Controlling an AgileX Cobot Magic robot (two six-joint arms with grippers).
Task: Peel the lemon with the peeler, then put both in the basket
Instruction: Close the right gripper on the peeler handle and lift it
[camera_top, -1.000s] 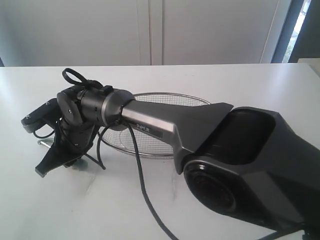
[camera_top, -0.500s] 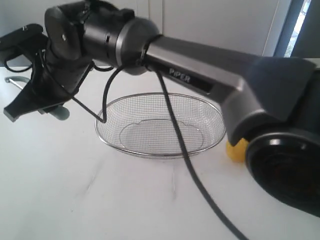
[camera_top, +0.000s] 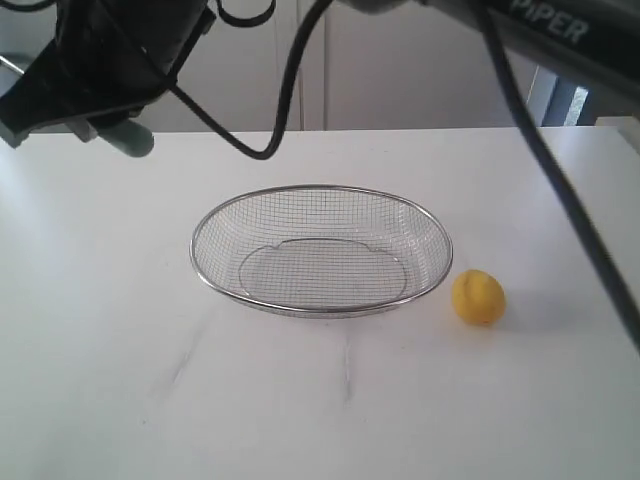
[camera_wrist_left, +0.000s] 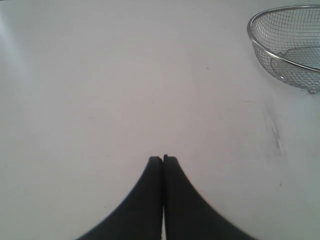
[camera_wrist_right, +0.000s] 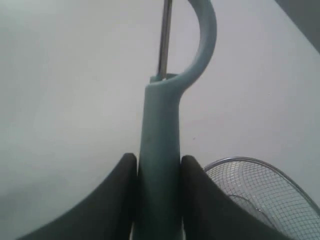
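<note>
The silver wire-mesh basket (camera_top: 205, 275) sits empty at the table's middle. The yellow lemon (camera_top: 478, 297) rests on the table just right of it. My right gripper (camera_wrist_right: 159, 159) is shut on the pale teal peeler (camera_wrist_right: 160, 150), whose hooked head and metal blade point away from the wrist. In the exterior view that gripper hangs high at the top left, the peeler's handle end (camera_top: 130, 138) poking out below it. My left gripper (camera_wrist_left: 163, 158) is shut with nothing between its fingers, over bare table, with the basket (camera_wrist_left: 260, 42) off to one side.
The right arm and its black cable (camera_top: 540, 140) cross the top and right of the exterior view, passing above the basket and the lemon. White cabinet doors stand behind the table.
The right arm has risen from table level at the left, carrying the peeler up with it. With the arm lifted, the basket and the lemon have come into full view.
</note>
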